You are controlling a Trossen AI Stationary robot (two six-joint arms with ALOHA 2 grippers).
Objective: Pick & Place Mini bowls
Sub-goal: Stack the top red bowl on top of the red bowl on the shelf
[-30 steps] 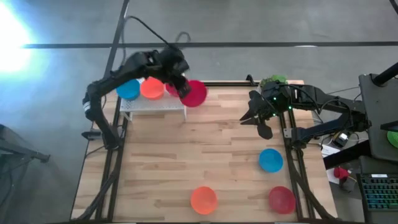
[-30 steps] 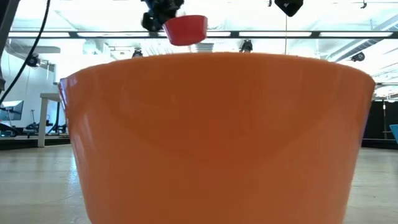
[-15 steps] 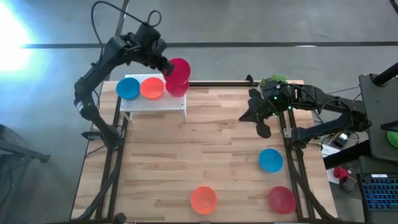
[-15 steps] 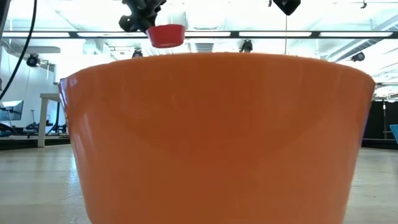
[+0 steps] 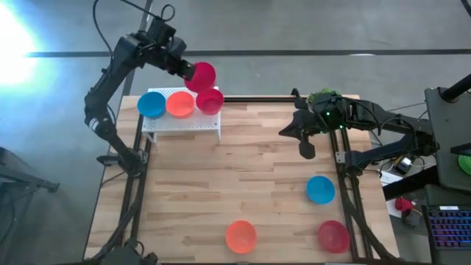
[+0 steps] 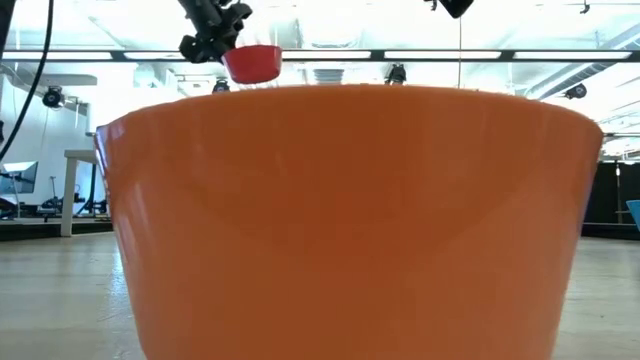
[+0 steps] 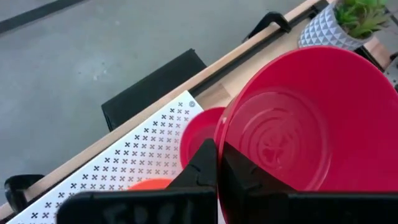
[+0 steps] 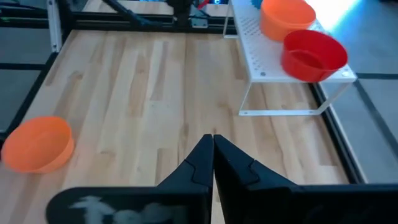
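My left gripper (image 5: 183, 69) is shut on a red mini bowl (image 5: 201, 76), high above the far left corner of the table, just beyond the white perforated shelf (image 5: 181, 123). On that shelf stand a blue bowl (image 5: 152, 104), an orange bowl (image 5: 179, 104) and a second red bowl (image 5: 210, 101). A blue bowl (image 5: 320, 189), an orange bowl (image 5: 241, 236) and a red bowl (image 5: 333, 235) rest on the table. My right gripper (image 5: 301, 138) hovers shut over the table's right side, touching nothing. My left gripper pinches the red bowl by its rim (image 7: 227, 163), on the side nearest the wrist; the fingers (image 7: 205, 167) hide the very spot. The bowl is lifted clear, with its hollow (image 7: 292, 134) showing to the wrist camera, and hangs in the air in the low view (image 6: 251, 63).
A white pot with a green plant (image 5: 324, 97) stands at the table's far right corner, close to my right arm. The orange bowl (image 6: 350, 220) near the table's near edge fills the low view. Bare wooden table (image 5: 250, 162) lies between the shelf and the near bowls.
My left gripper has carried the red bowl from beside the shelf's right end toward the far left, past the table's far edge, staying shut on it. The bowl has stayed lifted clear all the while.
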